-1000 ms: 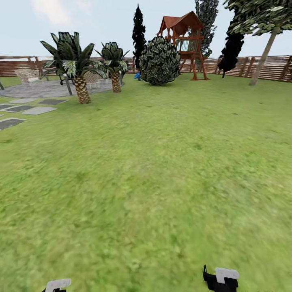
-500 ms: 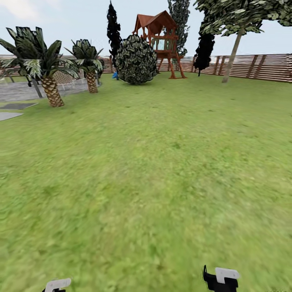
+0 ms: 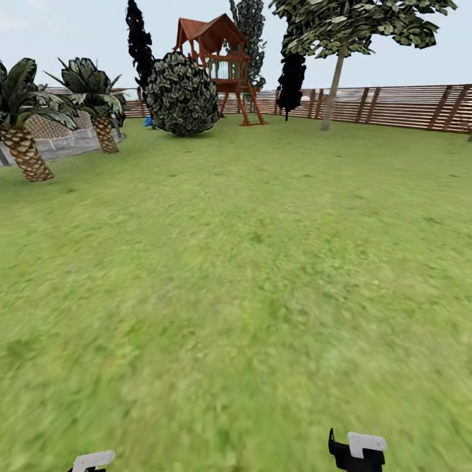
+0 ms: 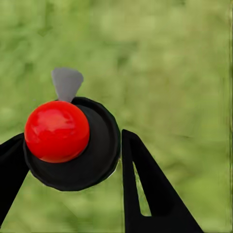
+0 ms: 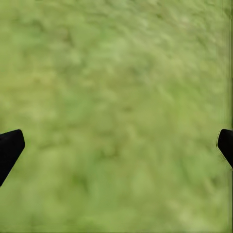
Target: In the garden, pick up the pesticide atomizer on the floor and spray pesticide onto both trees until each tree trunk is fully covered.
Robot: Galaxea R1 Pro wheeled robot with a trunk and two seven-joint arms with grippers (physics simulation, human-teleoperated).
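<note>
You hold the black round-bodied, red-capped pesticide atomizer (image 4: 73,143) clamped in your left gripper (image 4: 68,170) | right gripper (image 5: 116,145) spread, empty | likely light, rigid, slippery: grip body | pale-trunked tree (image 3: 334,78) far right.

One lawn (image 3: 249,275) spreads across the head view, closed off by one slatted wooden fence (image 3: 406,105). On it stand two short palms, one at the left edge (image 3: 23,131) and one a little further back (image 3: 98,108). There is one round bush (image 3: 181,95) and one wooden play tower (image 3: 219,62) with a red roof. Three dark narrow conifers rise near the fence: one by the bush (image 3: 139,42), one behind the tower (image 3: 251,33), one beside the pale-trunked tree (image 3: 292,75). One such tall tree (image 3: 334,78) with a pale bare trunk shows. One small blue thing (image 3: 148,121) lies by the bush. Two grippers show: the left gripper (image 4: 73,160) carrying one black sprayer (image 4: 85,150) with one red knob (image 4: 57,131), and the right gripper (image 5: 116,145).
</note>
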